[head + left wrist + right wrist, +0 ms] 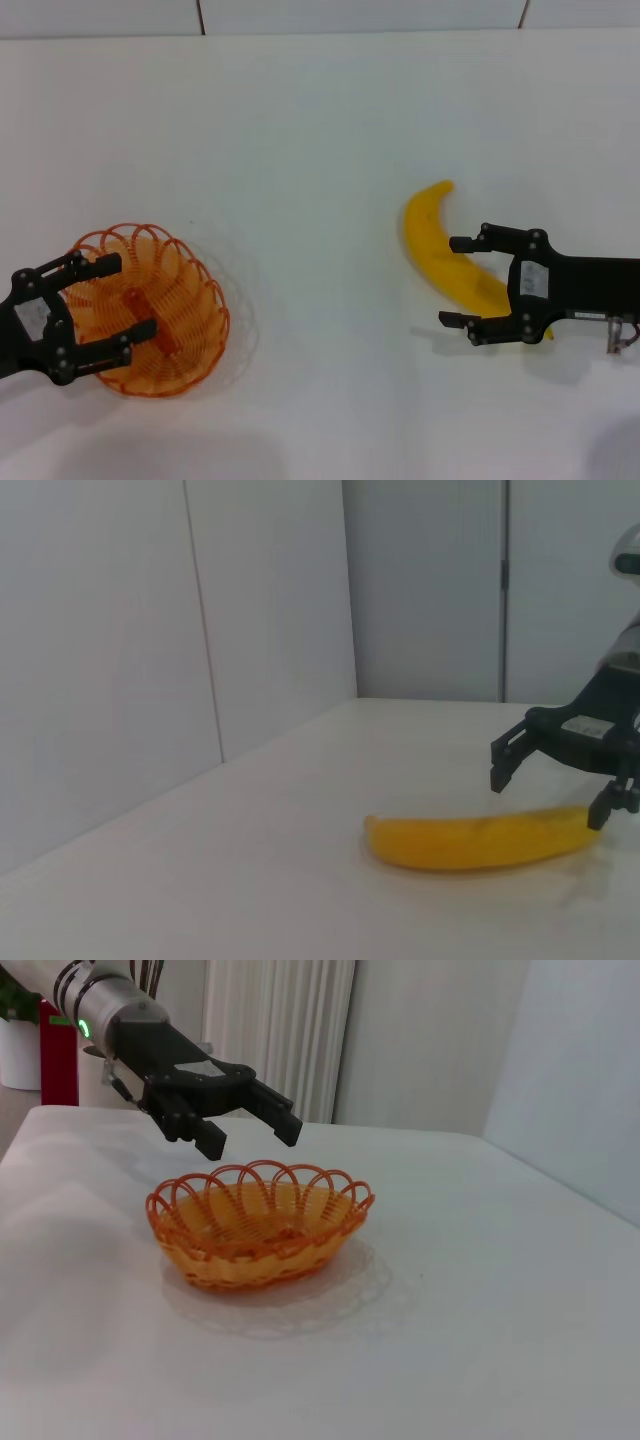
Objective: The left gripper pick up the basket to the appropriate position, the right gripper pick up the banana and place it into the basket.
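The orange wire basket (165,315) (260,1230) stands empty on the white table at the near left. My left gripper (132,296) (250,1140) hovers open just above the basket's rim on my side, with a clear gap between its fingers and the wire. The yellow banana (432,240) (480,842) lies flat on the table at the right. My right gripper (450,281) (548,800) is open and low over the banana's near end, one finger on each side of it, holding nothing.
The white table (320,130) stretches between the basket and the banana, with grey wall panels behind its far edge. A red post (58,1055) and a pale curtain (275,1020) stand beyond the table in the right wrist view.
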